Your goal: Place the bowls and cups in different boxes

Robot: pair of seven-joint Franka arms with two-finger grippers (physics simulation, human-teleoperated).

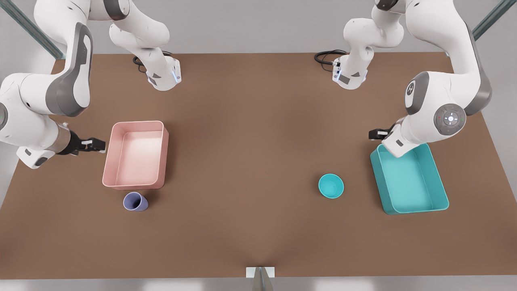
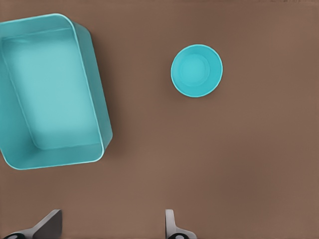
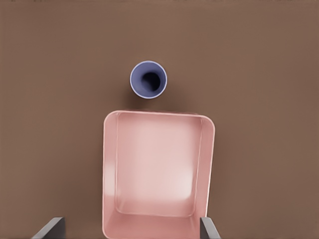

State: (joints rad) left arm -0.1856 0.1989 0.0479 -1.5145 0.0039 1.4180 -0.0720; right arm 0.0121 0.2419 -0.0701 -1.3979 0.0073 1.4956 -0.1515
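A teal bowl (image 1: 331,186) (image 2: 197,70) sits upright on the table, a short way from the teal box (image 1: 410,180) (image 2: 50,92). My left gripper (image 1: 376,133) (image 2: 110,229) hovers open above that box's far corner, at the front view's right. A lavender cup (image 1: 135,201) (image 3: 148,79) stands just in front of the pink box (image 1: 136,154) (image 3: 158,169). My right gripper (image 1: 95,144) (image 3: 130,230) hangs open beside the pink box, at the front view's left. Both boxes hold nothing, and neither gripper holds anything.
The brown table (image 1: 250,133) runs wide between the two boxes. Black cables (image 1: 325,56) lie near the arm bases at the back. A small grey-and-white fixture (image 1: 260,277) stands at the front edge.
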